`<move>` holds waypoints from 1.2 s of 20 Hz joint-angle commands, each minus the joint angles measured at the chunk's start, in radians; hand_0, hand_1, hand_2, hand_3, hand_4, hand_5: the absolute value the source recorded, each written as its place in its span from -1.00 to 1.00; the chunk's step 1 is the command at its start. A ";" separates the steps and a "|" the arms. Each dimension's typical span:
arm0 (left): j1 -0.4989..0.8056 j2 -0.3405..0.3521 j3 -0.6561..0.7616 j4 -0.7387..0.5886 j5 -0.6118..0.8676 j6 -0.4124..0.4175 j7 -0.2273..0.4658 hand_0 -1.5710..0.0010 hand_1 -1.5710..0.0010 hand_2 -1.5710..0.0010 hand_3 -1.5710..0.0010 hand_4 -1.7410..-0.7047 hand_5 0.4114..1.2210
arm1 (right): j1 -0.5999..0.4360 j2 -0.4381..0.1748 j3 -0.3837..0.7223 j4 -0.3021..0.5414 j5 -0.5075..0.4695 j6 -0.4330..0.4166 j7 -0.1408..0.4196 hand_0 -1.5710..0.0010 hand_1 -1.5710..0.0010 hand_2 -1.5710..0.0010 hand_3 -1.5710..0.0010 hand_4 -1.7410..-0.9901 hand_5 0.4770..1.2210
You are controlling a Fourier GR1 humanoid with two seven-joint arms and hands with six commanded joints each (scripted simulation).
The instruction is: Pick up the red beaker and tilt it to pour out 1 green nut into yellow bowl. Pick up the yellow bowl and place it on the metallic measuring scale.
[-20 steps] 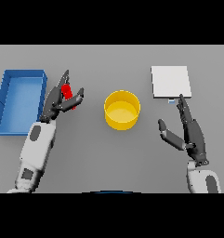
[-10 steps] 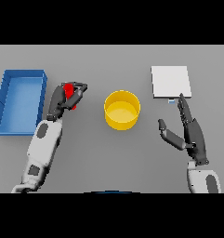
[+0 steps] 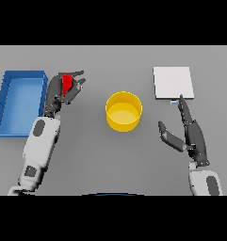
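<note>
The red beaker (image 3: pixel 66 84) sits inside my left hand (image 3: pixel 58 94), whose fingers curl round it, left of the table's middle. To its right stands the yellow bowl (image 3: pixel 124 111), apart from both hands. At the back right lies the metallic measuring scale (image 3: pixel 173 83), a pale square plate. My right hand (image 3: pixel 191 134) hovers just in front of the scale with straight fingers and holds nothing. No green nut is visible; the beaker's inside is hidden by my fingers.
A blue open bin (image 3: pixel 5 102) stands at the far left, right beside my left forearm.
My left hand has closed round the red beaker and drawn it slightly back toward the far edge. The right hand has stayed where it was.
</note>
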 commanded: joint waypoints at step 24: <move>-0.401 0.250 -0.717 0.082 -0.667 -0.218 0.220 -1.00 -1.00 -1.00 -1.00 -0.82 0.96 | 0.009 0.010 0.016 -0.027 0.030 -0.014 0.032 1.00 1.00 1.00 1.00 0.28 -0.39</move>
